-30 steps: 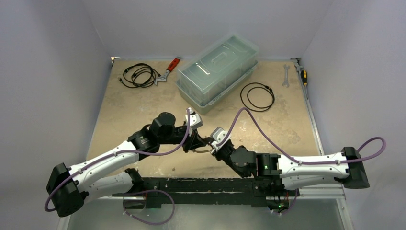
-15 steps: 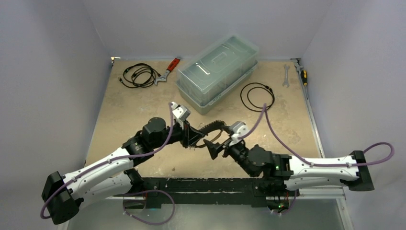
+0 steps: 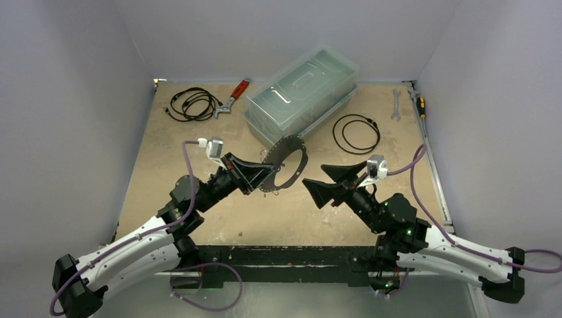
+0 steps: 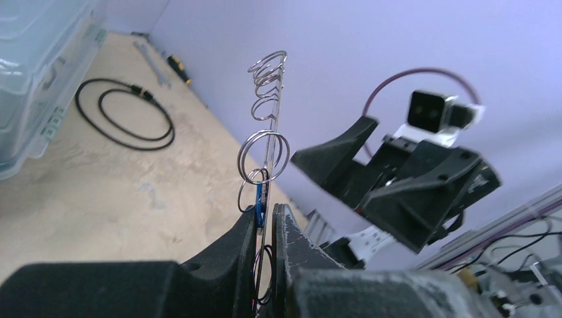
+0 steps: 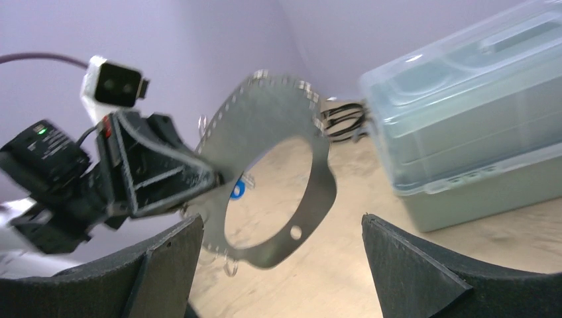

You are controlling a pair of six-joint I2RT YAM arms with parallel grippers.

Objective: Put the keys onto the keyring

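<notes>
Seemingly upright keyring (image 5: 272, 109), on edge

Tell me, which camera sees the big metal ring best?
The right wrist view. It faces the keyring flat-on, so most of its round shape and its rim holes show. The left wrist view sees it only edge-on, a thin line in the left gripper. The top view shows it small and dark.

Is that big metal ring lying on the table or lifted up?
Lifted: the keyring is in the air, clamped in the jaws of the left gripper.
</notes>
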